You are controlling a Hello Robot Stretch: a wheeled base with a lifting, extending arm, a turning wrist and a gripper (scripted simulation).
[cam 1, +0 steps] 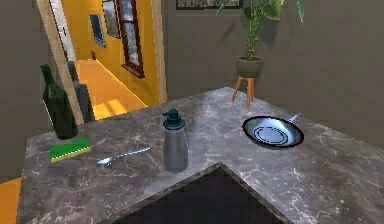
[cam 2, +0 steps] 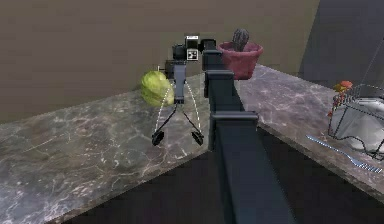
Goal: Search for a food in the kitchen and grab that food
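A round yellow-green food, perhaps an apple or a lettuce (cam 2: 152,84), lies on the marble countertop (cam 2: 80,150) toward the back wall. My gripper (cam 2: 178,137) is at the end of the dark arm (cam 2: 240,150), its two thin fingers (cam 2: 160,128) pointing down over the counter. The green food sits just left of the gripper's dark body. The gripper holds nothing, but I cannot tell whether it touches the food.
A red pot (cam 2: 240,57) stands behind the arm and a wire basket (cam 2: 358,112) stands at the right. The forward view's counter (cam 1: 300,175) carries a dark green bottle (cam 1: 58,100), a green sponge (cam 1: 70,150), a spoon (cam 1: 123,156), a soap dispenser (cam 1: 175,142) and a pan (cam 1: 272,131). A potted plant (cam 1: 252,50) stands beyond.
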